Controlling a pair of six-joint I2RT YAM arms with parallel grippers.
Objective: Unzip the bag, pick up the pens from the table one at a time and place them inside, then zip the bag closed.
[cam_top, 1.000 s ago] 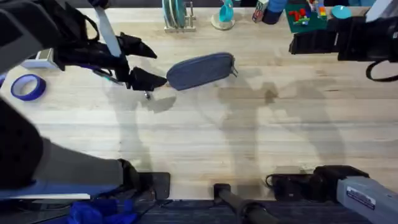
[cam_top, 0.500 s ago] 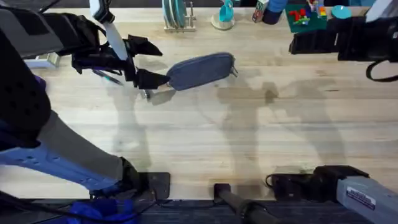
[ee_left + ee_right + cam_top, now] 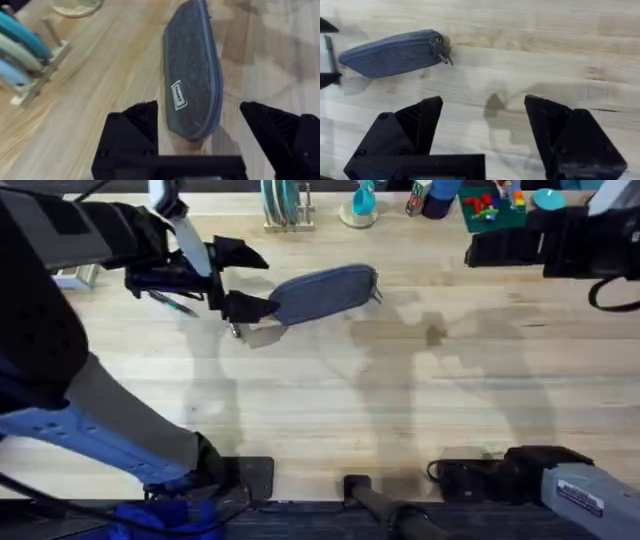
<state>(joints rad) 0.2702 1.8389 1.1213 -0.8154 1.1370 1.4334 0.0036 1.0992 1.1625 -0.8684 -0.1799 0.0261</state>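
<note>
Risk, push: the left gripper [image 3: 247, 280] has its black fingers spread wide around the near rounded end of the oblong blue-grey fabric pouch [image 3: 322, 292]. If the arm advances before the fingers shut, I judge the soft bag slides across the light wooden plank table [image 3: 400, 400] instead of being pinned.
Risk, grip site: the fingers straddle the end opposite the small pull tab [image 3: 443, 54]. Shutting there anchors the bag but opens nothing; the zipper appears fully shut.
Risk, fabric: a pinch on loose cloth alone could bunch the pouch and twist the zipper line.
Left arm pose: reaches out from its base across the left half of the table, wrist low, fingers pointing along the pouch's length. In its wrist view the pouch end [image 3: 192, 95] sits between the two fingers, touching neither as far as I can tell.
Right arm pose: right gripper [image 3: 482, 125] hangs with jaws apart and nothing between them, well apart from the pouch; the pull-tab end lies ahead of it.
Pouch position: flat on the table, directly ahead of the left fingers.
Pens: thin dark sticks [image 3: 172, 302] beside the left wrist; unclear whether they are pens.
</note>
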